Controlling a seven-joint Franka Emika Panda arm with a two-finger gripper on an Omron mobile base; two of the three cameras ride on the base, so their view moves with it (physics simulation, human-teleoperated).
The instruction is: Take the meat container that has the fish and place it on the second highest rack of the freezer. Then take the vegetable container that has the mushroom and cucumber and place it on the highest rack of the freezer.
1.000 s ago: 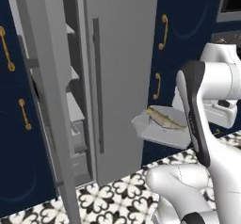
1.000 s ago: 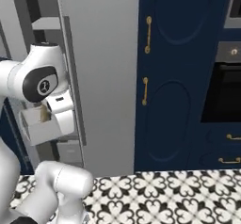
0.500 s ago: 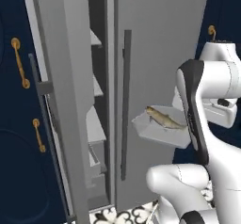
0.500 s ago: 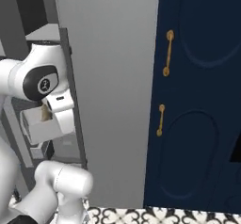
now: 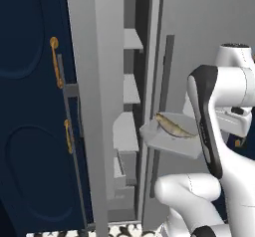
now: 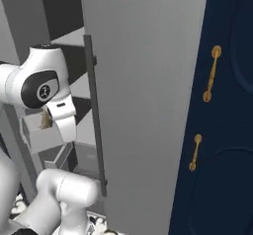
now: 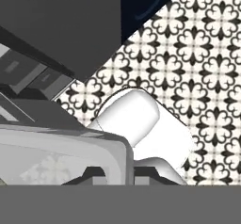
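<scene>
Holding tray [image 5: 169, 139] w/ fish [image 5: 173, 126] – tool [image 7: 115, 171] clenched on tray rim, just beside open freezer [image 5: 134, 57], near its grey shelves [image 5: 130, 89].

A home kitchen, and a rendered one — surfaces flat and clean. Filling the middle of the left base view is a tall grey steel-look freezer [image 5: 94, 106] with its door open and pale grey shelves [image 5: 130, 89] stacked inside. At the far left, navy cabinet doors [image 5: 30, 106] with curved gold handles [image 5: 56, 61] — the same navy fronts fill the right side of the right base view. Lower down, a white floor with black floral tiles [image 7: 197, 53].
</scene>
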